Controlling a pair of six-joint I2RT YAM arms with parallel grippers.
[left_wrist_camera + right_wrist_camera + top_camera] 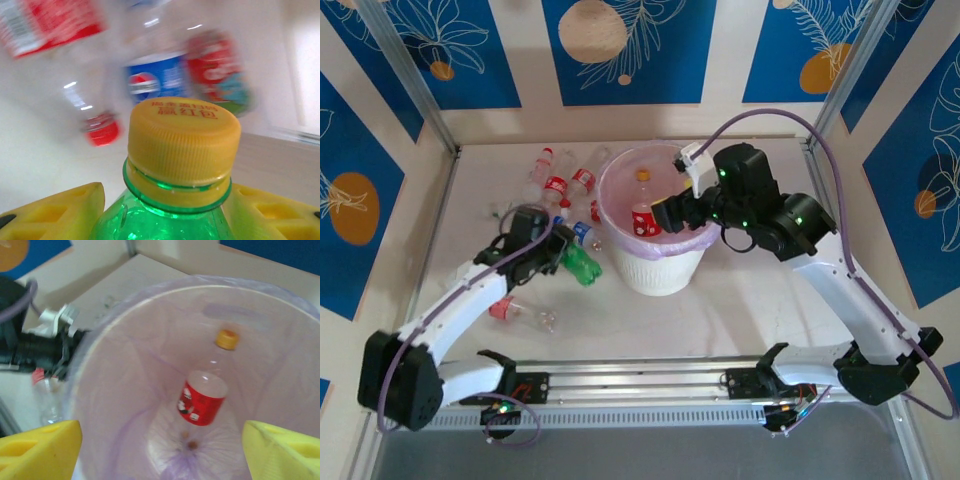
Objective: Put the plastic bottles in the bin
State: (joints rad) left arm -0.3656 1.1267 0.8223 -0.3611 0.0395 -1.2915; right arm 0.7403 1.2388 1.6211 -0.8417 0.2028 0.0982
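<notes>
One green plastic bottle (584, 267) with a yellow ribbed cap (182, 145) is the business of this moment. It is held above the pale table (760, 290), just beside the round white ribbed bin (660, 270) on the bin's left side. The left gripper (167, 200) has it by the neck end. In the left wrist view its yellow fingers (60, 212) sit against the bottle's shoulder on both sides, so I judge that the bottle is gripped, and already lifted.

The right gripper (162, 440) hangs over the mouth of the bin with its jaws wide apart and nothing between them. Below it, inside the translucent pink bag (125, 390), there is one clear bottle with a red label (201, 402).

Several clear plastic bottles with red labels (557, 180) wait at the far left of the table. A bottle with a blue label (582, 232) lies close to the green one, and one more clear bottle (520, 312) lies near the left arm. So the task seems to be in its early part, at the step of picking up.

For the next move, I think the left arm must raise the green bottle higher than the rim, carry it right over the opening, and only then let go. The right arm occupies this space, so it should give way first, or the two may collide.
</notes>
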